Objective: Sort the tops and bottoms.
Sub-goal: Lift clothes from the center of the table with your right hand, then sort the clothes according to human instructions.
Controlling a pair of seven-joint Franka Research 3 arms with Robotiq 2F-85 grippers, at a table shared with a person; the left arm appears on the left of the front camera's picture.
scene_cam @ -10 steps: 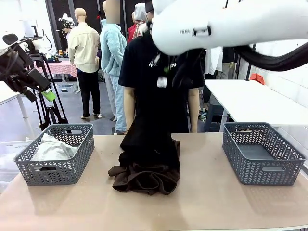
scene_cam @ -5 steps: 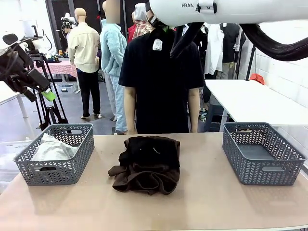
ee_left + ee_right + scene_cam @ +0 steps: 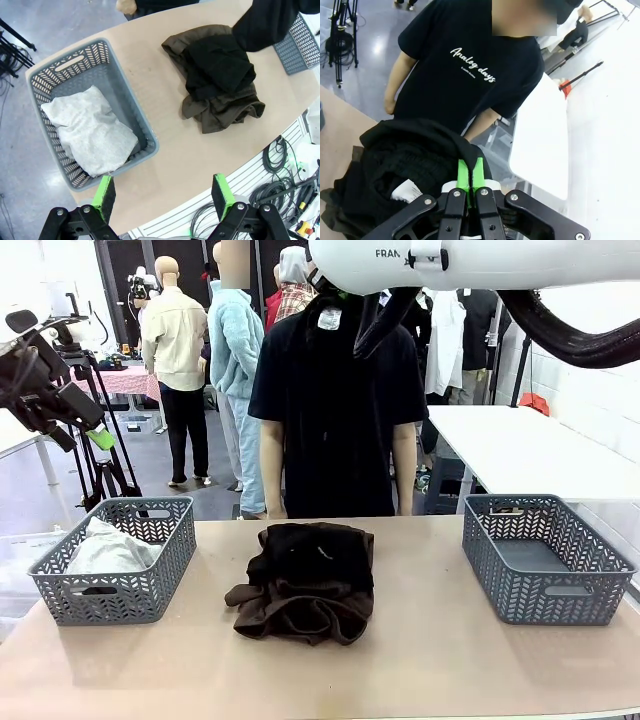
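Right wrist view: right gripper (image 3: pixel 470 175) is clamped shut on a black bottom (image 3: pixel 405 155), with the fabric pinched between the green pads, bunched just beside the fingers and hanging high above the table (image 3: pixel 450 660). Another black piece (image 3: pixel 315 545) lies on the brown fleece piece (image 3: pixel 300 615) mid-table. Left gripper (image 3: pixel 164 192) has its jaws wide apart, holding nothing, over the table edge near the basket (image 3: pixel 142 125) holding the pale top (image 3: pixel 90 132).

Robotics lab or test hall, set up as a work cell. White robot arm (image 3: pixel 480 265) overhead, plain tan table (image 3: pixel 450 660) carrying grey lattice baskets (image 3: pixel 540 590). Black tripod (image 3: pixel 95 465) on a polished grey floor (image 3: pixel 200 495). Loose cable bundles (image 3: pixel 280 160) beyond the table edge. Bare white table (image 3: pixel 520 450) alongside, by a white wall. Deep open room behind, more gear on stands.
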